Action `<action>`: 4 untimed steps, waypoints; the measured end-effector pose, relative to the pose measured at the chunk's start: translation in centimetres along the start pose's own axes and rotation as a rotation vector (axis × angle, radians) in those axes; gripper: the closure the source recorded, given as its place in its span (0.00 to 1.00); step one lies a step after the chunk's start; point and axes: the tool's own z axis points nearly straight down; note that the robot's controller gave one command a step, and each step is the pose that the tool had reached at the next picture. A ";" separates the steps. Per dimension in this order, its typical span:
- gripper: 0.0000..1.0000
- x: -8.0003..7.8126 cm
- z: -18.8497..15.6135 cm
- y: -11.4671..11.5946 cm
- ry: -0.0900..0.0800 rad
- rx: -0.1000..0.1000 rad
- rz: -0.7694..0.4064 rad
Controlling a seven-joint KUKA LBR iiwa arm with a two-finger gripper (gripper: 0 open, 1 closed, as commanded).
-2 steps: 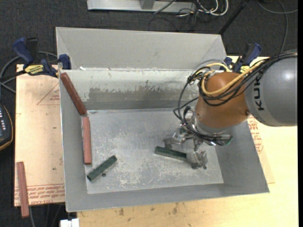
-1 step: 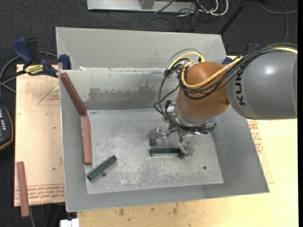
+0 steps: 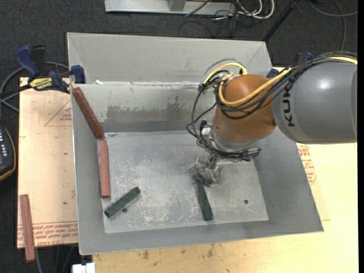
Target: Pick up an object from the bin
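My gripper (image 3: 206, 173) hangs low over the bin floor, right of the middle, under the orange wrist cover. Its tip is right at the far end of a dark green flat bar (image 3: 203, 202), which lies lengthwise toward the bin's front edge. Whether it touches the bar I cannot tell. A second dark green bar (image 3: 122, 202) lies slanted at the front left of the floor, well away from the gripper.
A reddish-brown bar (image 3: 104, 168) lies along the left side of the floor. Another one (image 3: 87, 113) leans up the left wall toward the back corner. The arm and its cables fill the right rear of the bin.
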 end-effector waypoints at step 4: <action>0.00 -0.2 -4.3 -7.0 -0.005 -0.008 -2.018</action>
